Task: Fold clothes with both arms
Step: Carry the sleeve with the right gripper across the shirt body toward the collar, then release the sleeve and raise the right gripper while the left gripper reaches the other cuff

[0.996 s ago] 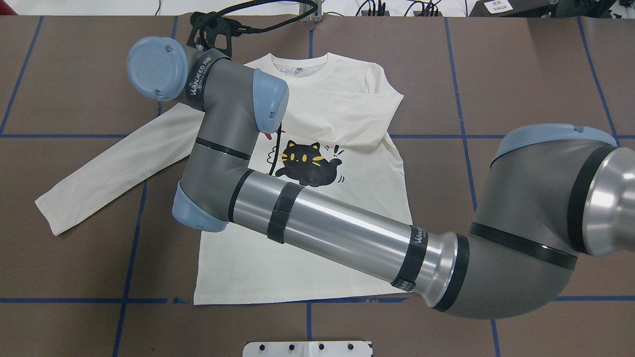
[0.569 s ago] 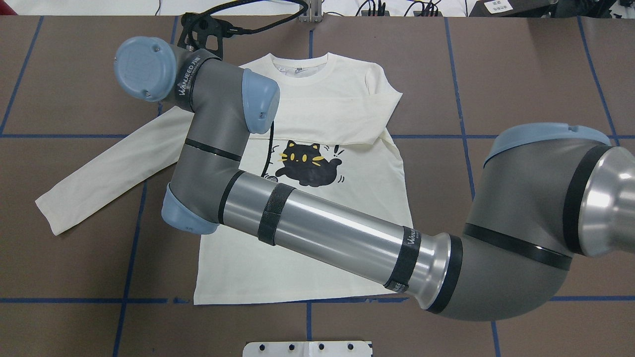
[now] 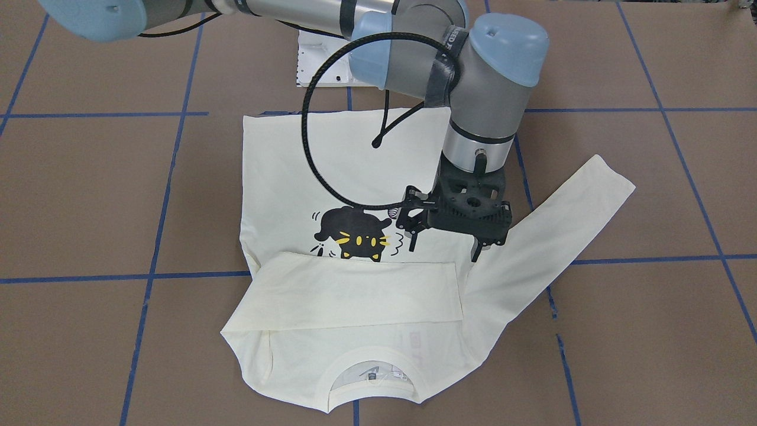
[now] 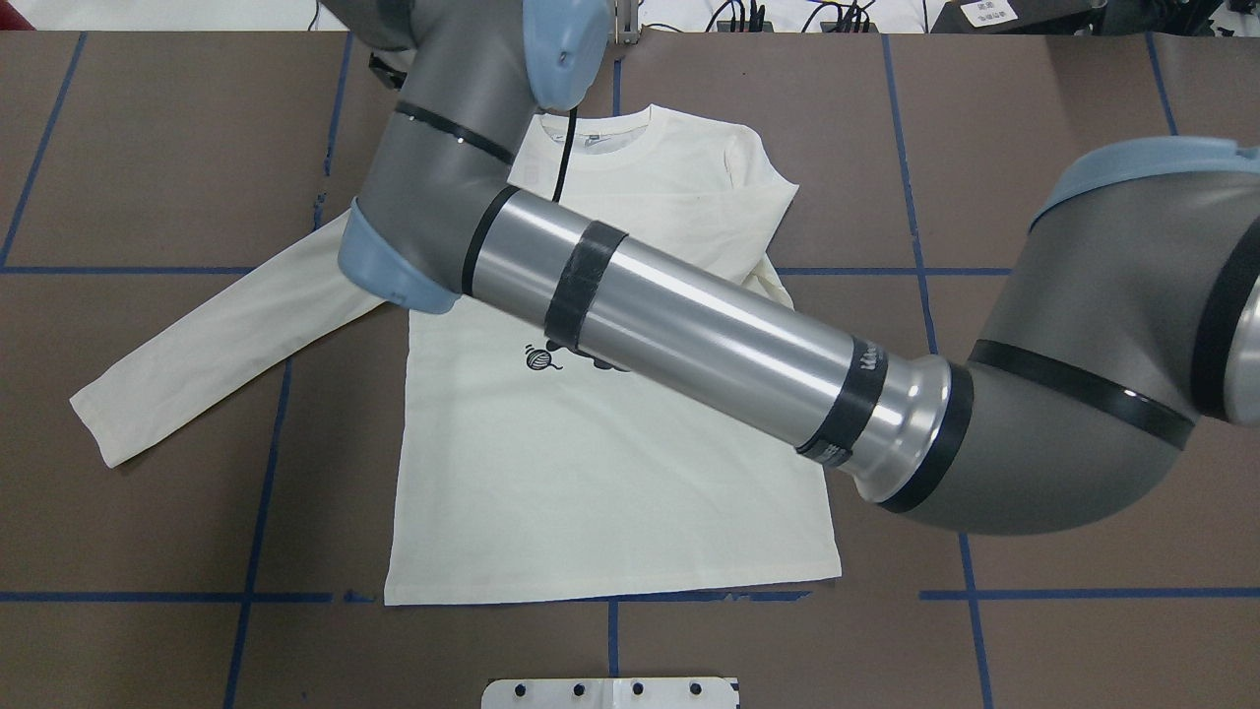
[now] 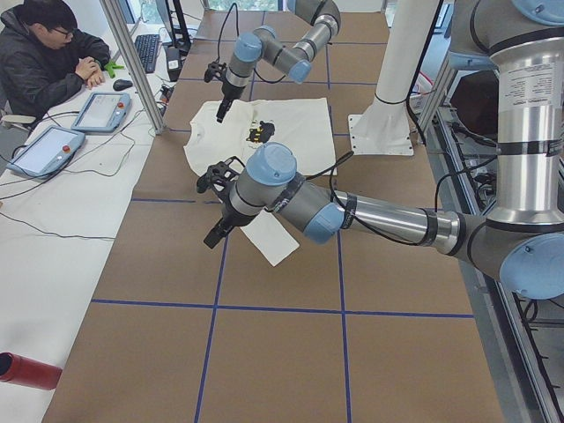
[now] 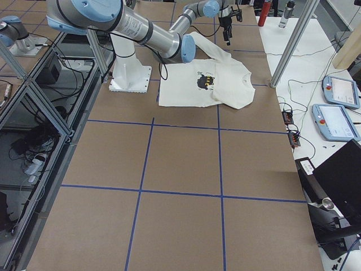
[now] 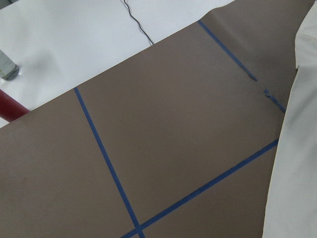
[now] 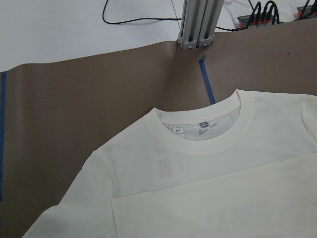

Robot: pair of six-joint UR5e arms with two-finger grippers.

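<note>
Movement first: in the last second the right arm [image 3: 485,89] has swung its wrist up and away towards the collar end, so from overhead its forearm now hides most of the cat print [image 3: 355,234] that showed whole a moment ago. Its jaws are spread wide and hold nothing. They hang clear above the shirt [image 4: 591,492], which lies flat and face up on the worktop [image 3: 89,195]. Just below the jaws ends the folded sleeve [image 3: 355,290], laid straight across the chest, and the cloth has not shifted. I'd judge that fold finished and let go. The other sleeve [image 3: 556,231] runs out from just beside the jaws, not yet folded. The left arm [image 5: 291,198] hovers near that sleeve's cuff; whether its jaws are spread or pressed together I cannot tell. That sleeve looks like the next job.
</note>
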